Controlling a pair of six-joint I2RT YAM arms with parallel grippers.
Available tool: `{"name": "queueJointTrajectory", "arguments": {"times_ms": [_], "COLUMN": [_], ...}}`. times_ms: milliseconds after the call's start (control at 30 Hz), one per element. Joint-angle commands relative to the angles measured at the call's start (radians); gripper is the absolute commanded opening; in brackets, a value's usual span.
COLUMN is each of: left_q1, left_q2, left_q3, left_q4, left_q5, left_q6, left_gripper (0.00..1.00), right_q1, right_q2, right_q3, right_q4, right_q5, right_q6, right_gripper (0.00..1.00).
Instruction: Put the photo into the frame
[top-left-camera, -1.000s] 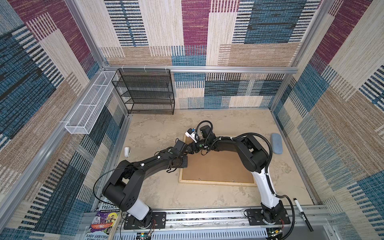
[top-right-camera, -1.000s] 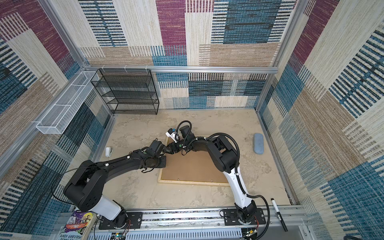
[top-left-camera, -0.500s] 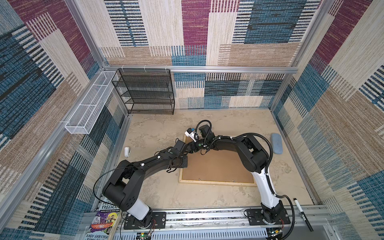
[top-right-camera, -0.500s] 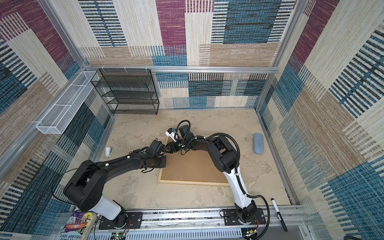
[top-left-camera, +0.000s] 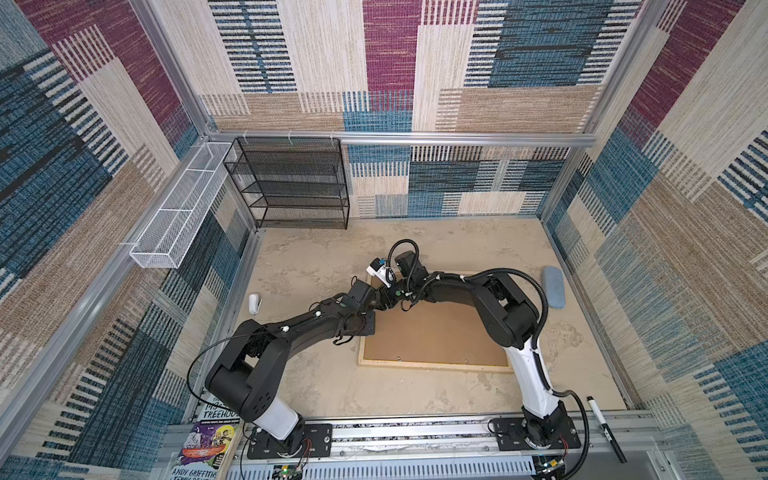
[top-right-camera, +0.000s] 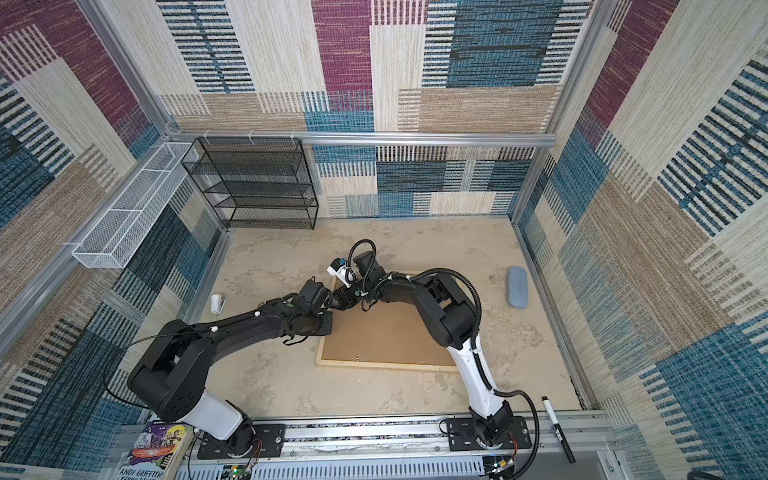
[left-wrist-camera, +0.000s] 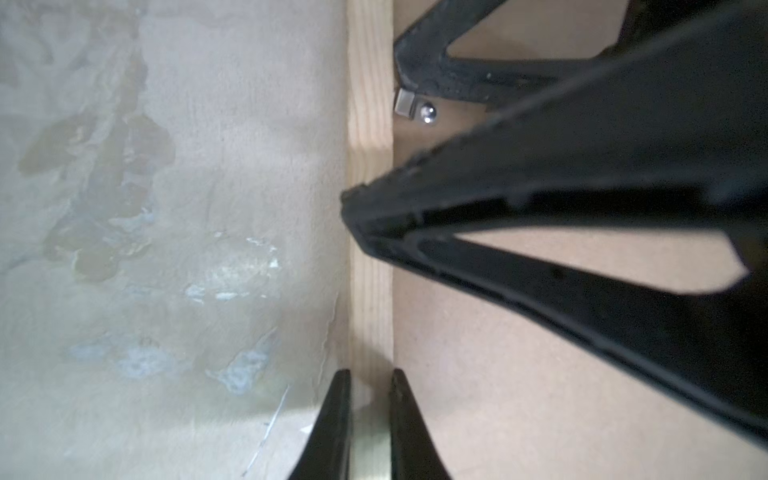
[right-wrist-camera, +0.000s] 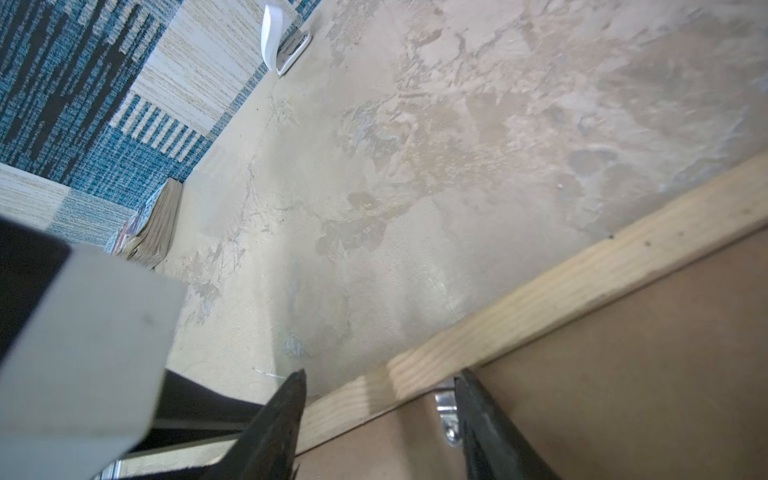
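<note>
Two arms meet at the ten o'clock corner of the large pale-wood picture frame (top-left-camera: 432, 365), which lies face down at centre with its brown hardboard backing sheet (top-left-camera: 432, 332) seated in it. The photo shows in no view. The step in hand is probably freeing the backing.

Both top views hide the fingertips, but the wrist views reveal them. The black left gripper (left-wrist-camera: 370, 374) is clamped on the rail. The black right gripper (right-wrist-camera: 380, 376) stands apart astride it, one finger beside the small silver retaining tab (right-wrist-camera: 446, 411), which next needs swivelling aside.

Far-left corner of frame (top-left-camera: 432, 366) (top-right-camera: 386, 365) hidden under both arms in both top views. Bottom edge cuts the book (top-left-camera: 203, 440) there. Left wrist view: right gripper (left-wrist-camera: 372, 145), near finger blurred.
</note>
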Motion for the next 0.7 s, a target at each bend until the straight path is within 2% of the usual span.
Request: {"name": "queueJointTrajectory", "arguments": {"times_ms": [0, 167, 467, 667], "left_q1": [0.002, 0.003, 0.006, 0.024], "left_q2": [0.018, 0.018, 0.032, 0.041], "left_q3": [-0.002, -0.003, 0.013, 0.016], "left_q4": [-0.006, -0.011, -0.062, -0.086], "left_q5": [-0.046, -0.058, -0.128, -0.155], "left_q6": [0.053, 0.050, 0.001, -0.040], "left_gripper": [0.00, 0.00, 0.00, 0.00], "right_q1": [0.030, 0.027, -0.092, -0.165], "right_q2": [0.028, 0.027, -0.050, -0.205], "right_q3": [-0.026, -0.033, -0.071, -0.121], "right_q4": [-0.418, -0.382, -0.188, -0.187], "right_q5": [-0.106, -0.139, -0.028, 0.089], "right_q6": [-0.030, -0.011, 0.221, 0.232], "right_gripper": [0.59, 0.58, 0.63, 0.67]}}
